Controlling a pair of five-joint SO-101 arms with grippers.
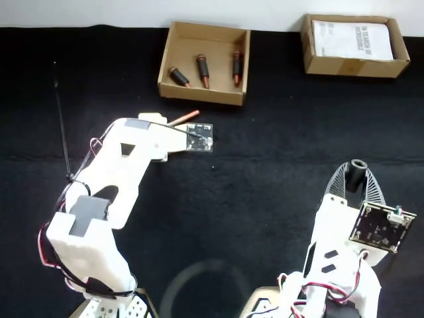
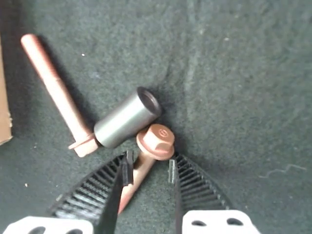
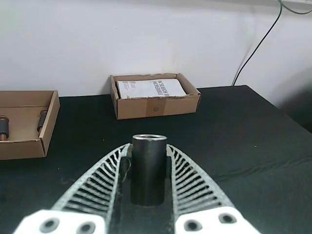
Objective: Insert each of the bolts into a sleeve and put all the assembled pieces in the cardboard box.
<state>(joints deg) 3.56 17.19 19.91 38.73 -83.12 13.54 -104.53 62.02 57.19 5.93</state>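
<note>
Copper-coloured metal bolts with flanged hex heads, two of them, lie loose on the black cloth-covered surface (image 2: 234, 73) just short of the front wall of the open brown cardboard box (image 1: 199, 95), which already holds three assembled pieces (image 1: 203, 69). The nearer bolt (image 2: 156, 141) has its head against the side of a short grey metal sleeve (image 2: 124, 121) lying on its side, and its shank runs back between the left arm's jaws. These jaws are open and straddle the shank without clamping it. The longer-looking second bolt (image 2: 53, 87) lies beside the grey sleeve, its head touching the sleeve's closed-looking end. Well apart, on the other side of the surface, the right arm's jaws are closed on a dark cylindrical sleeve (image 3: 148, 170), held upright with its open bore facing up. A second cardboard box with a printed sheet (image 1: 351, 66) stands off to the far side and seems to play no part. The step in hand looks like picking up the nearer bolt for mating with the held sleeve. The next move calls for closing squarely on the shank without pushing the head into the grey sleeve, then lifting it, carrying it across and lining its tip up with the upright bore.
</note>
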